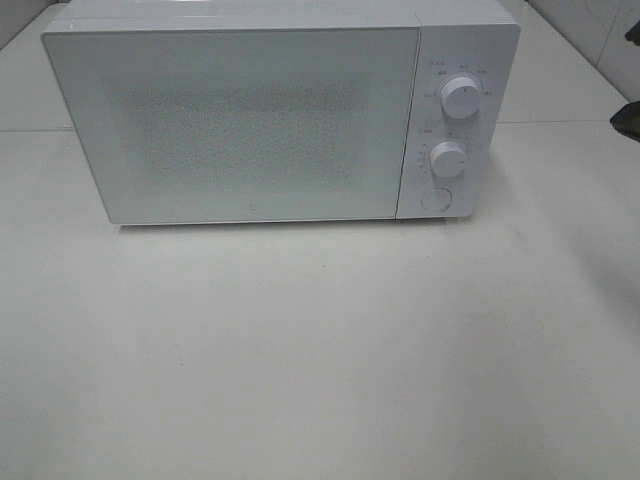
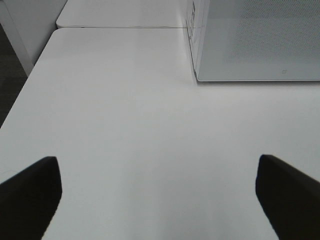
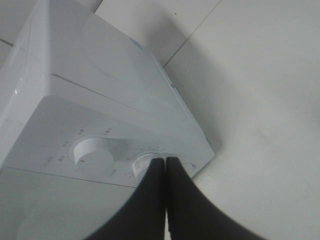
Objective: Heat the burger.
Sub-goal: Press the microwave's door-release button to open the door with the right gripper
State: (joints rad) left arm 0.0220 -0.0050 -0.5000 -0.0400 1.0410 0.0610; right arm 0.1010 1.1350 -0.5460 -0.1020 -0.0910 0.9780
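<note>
Right pincer [image 3: 165, 160] clenched on nothing, tips aimed at the microwave's [image 1: 240, 120] lower dial [image 3: 141, 163], probably to set heating; left pincer [image 2: 157, 165] released, idle over bare table; burger unseen, presumably inside

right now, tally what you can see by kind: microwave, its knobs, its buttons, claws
microwave: 1
knobs: 2, upper knob and lower knob
round button: 1
claws: 2, left claw and right claw
total: 6
</note>
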